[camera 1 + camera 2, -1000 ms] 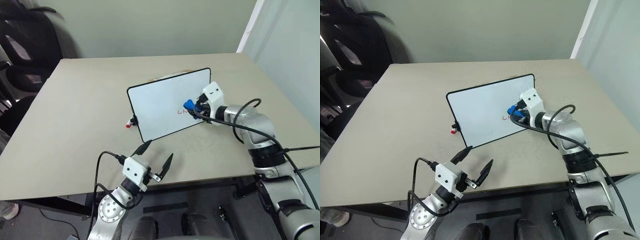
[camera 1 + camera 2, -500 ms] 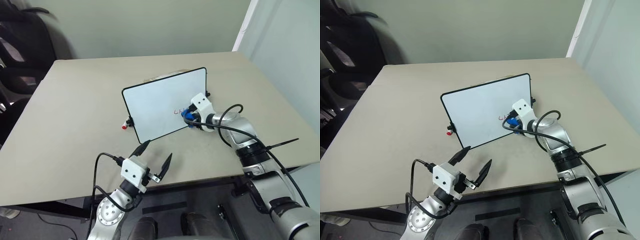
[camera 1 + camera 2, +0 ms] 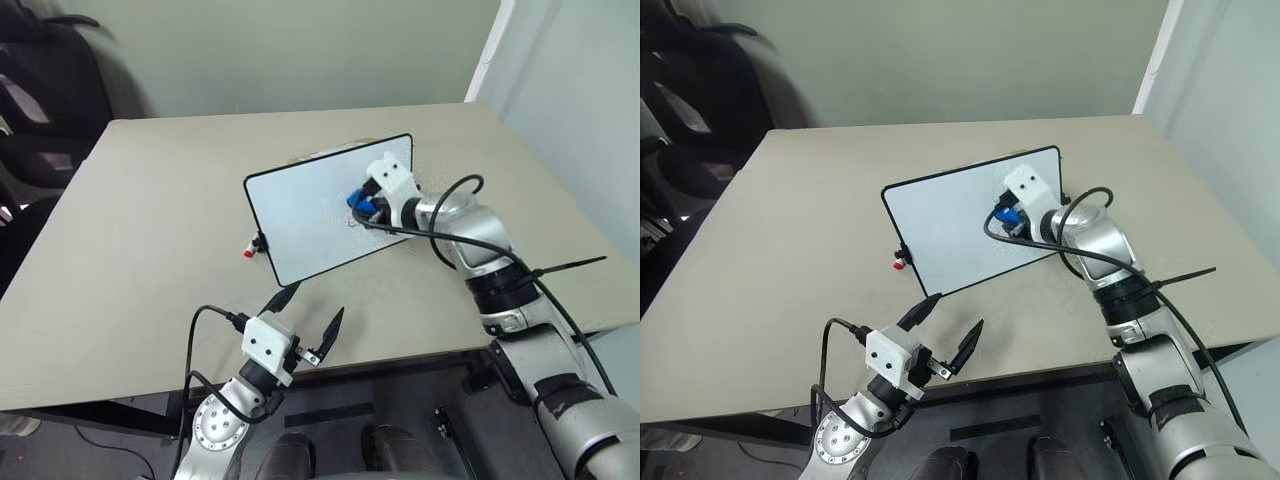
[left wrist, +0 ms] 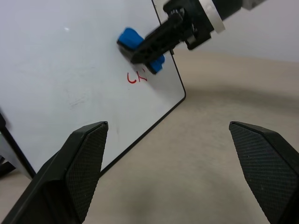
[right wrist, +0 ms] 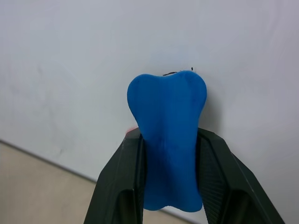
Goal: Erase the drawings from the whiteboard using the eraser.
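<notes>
Between the right gripper's (image 5: 168, 186) black fingers (image 5: 124, 186), a blue eraser (image 5: 167, 140), clenched on both flanks, its lobed end jutting past the fingertips. Pressed, or nearly so, against the whiteboard (image 3: 300, 215); contact hard to confirm from the wrist view, though no gap seen between block and white surface. Just beside the eraser, toward the board's near edge, a small red scribble (image 4: 137, 77), the drawings, two or so letters; in the left eye view reduced to a faint red speck at the eraser's edge, mostly covered by the gripper. Behind the gripper, black frame and rounded corner of the board, tilted corner-on across a beige table (image 3: 150, 260). Off the board's far side from the right gripper, by its lower left corner, a small red-tipped thing (image 3: 249, 252), too small to name with confidence.

Close to the board, at the table's near edge, left gripper (image 3: 306, 320) hanging with fingers spread wide, grasping nothing, pointed toward the board, its own view looking along bare tabletop to the scribble and eraser.
</notes>
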